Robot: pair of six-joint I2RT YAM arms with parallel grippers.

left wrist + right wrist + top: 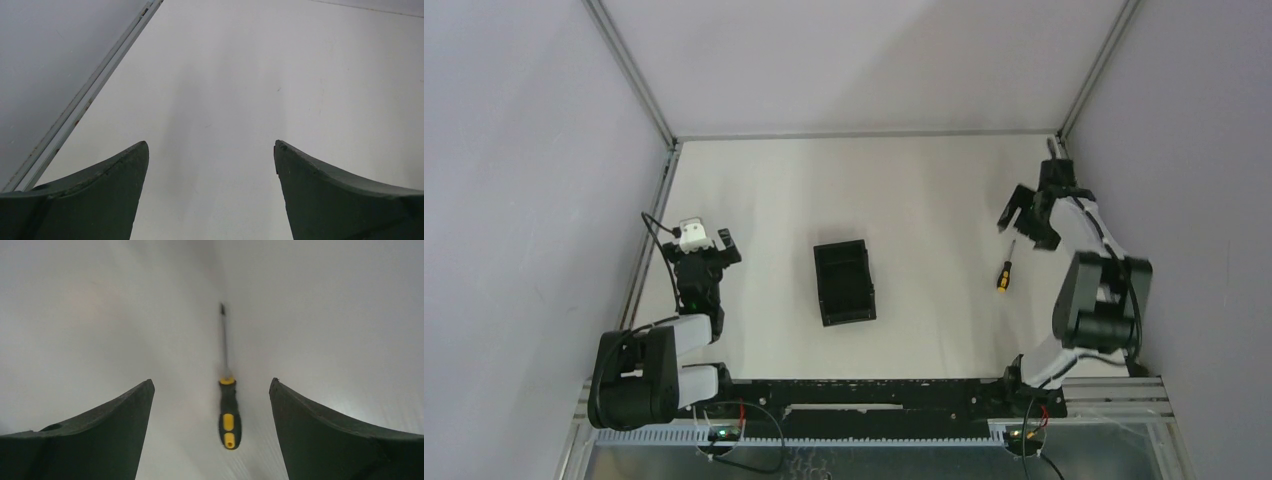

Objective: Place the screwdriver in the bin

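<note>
Both the left gripper [211, 145] and right gripper [211, 381] gape wide, empty; past the bin [820, 286] mid-desk, the screwdriver [1005, 268] lies flat near the right edge, so the right fingers [100, 432] should drop straight, straddling its black handle.

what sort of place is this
Probably a robot lab test cell: a white table boxed in by grey panels on metal framing, left arm and right arm bolted at its near edge, a bin and screwdriver laid out.
</note>
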